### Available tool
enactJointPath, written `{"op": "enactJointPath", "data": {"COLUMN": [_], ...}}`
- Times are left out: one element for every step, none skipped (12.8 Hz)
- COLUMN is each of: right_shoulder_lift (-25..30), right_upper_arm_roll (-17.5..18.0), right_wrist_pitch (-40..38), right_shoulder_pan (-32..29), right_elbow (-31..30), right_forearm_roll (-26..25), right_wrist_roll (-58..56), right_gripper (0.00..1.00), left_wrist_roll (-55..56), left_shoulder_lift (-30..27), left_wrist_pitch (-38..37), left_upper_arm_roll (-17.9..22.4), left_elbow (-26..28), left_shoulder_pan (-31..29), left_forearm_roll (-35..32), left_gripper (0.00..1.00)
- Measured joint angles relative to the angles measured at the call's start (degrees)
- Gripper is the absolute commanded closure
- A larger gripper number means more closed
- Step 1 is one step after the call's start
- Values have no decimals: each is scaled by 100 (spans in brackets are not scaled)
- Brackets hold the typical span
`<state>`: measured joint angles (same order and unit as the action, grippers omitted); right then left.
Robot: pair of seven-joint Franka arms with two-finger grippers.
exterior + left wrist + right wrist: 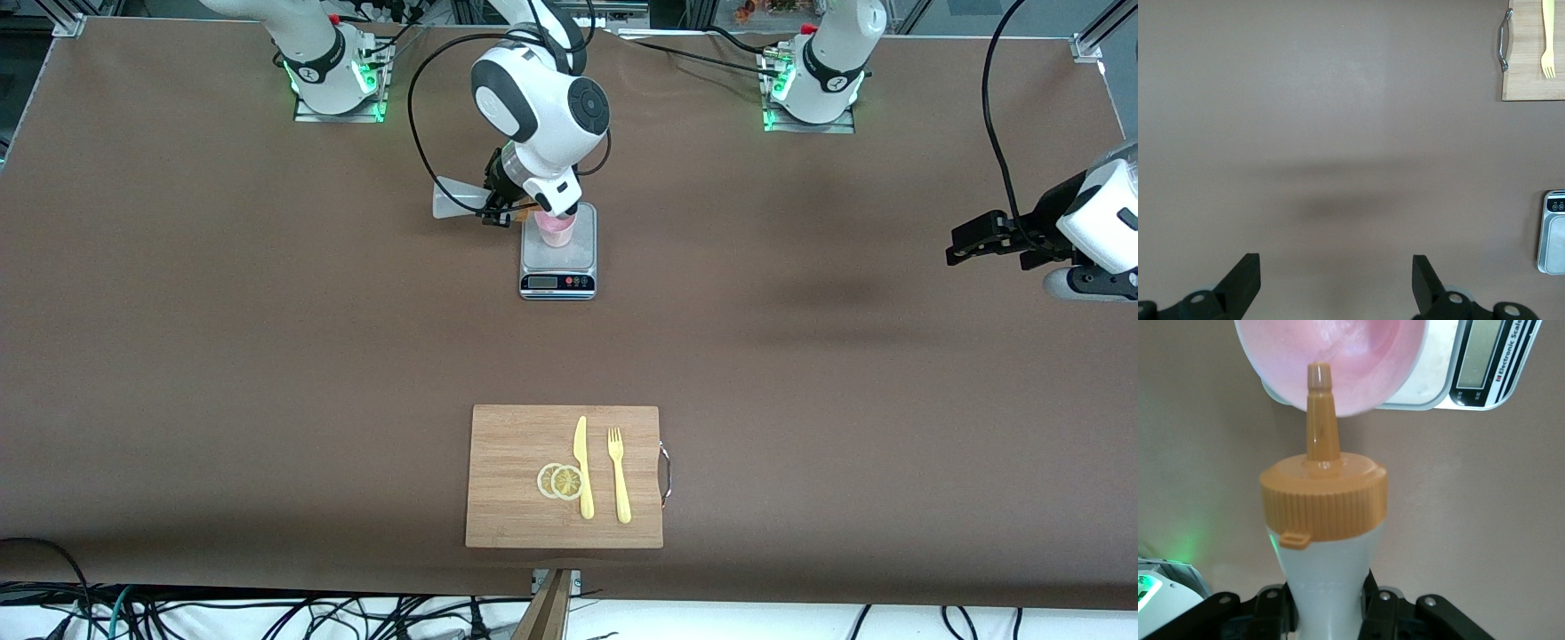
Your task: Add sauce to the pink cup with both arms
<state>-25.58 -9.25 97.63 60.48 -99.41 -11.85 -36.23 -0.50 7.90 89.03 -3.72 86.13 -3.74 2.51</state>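
The pink cup (557, 230) (1338, 360) stands on a small silver kitchen scale (557, 262) between the two bases. My right gripper (496, 212) (1328, 610) is shut on the sauce bottle (460, 197) (1325, 580), which lies tipped on its side. Its orange nozzle cap (1321, 487) points into the cup's rim. In the front view the right wrist hides most of the cap. My left gripper (971, 243) (1336, 277) hangs open over bare table near the left arm's end, holding nothing.
A wooden cutting board (516, 444) with a metal handle lies near the front camera. On it are two lemon slices (561, 481), a yellow plastic knife (582, 467) and a yellow fork (618, 474). Cables run along the table's front edge.
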Motion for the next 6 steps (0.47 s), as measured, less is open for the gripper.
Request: {"op": "enactJointPath", "data": {"right_shoulder_lift": [8,16,25,35,42,46], "right_upper_arm_roll": [0,0,0,0,0,0], "right_wrist_pitch": [-5,-6,-8,-11,-12,-13], "right_shoulder_pan": [0,0,0,0,0,0], "right_elbow": [1,1,1,1,1,1], "right_forearm_roll": [-1,-2,-2,-2,-2,-3], "right_wrist_roll": [4,7,10,11,11,12], "right_gripper": [83,83,83,83,83,83], "left_wrist_roll": [0,0,0,0,0,0], "left_shoulder_lift": [0,0,0,0,0,0], "left_wrist_pitch": [0,0,0,0,0,0], "left_upper_arm_roll": [0,0,0,0,0,0], "left_elbow": [0,0,0,0,0,0], "left_shoulder_pan": [0,0,0,0,0,0], "left_forearm_roll": [0,0,0,0,0,0], "left_gripper": [0,0,0,0,0,0]}}
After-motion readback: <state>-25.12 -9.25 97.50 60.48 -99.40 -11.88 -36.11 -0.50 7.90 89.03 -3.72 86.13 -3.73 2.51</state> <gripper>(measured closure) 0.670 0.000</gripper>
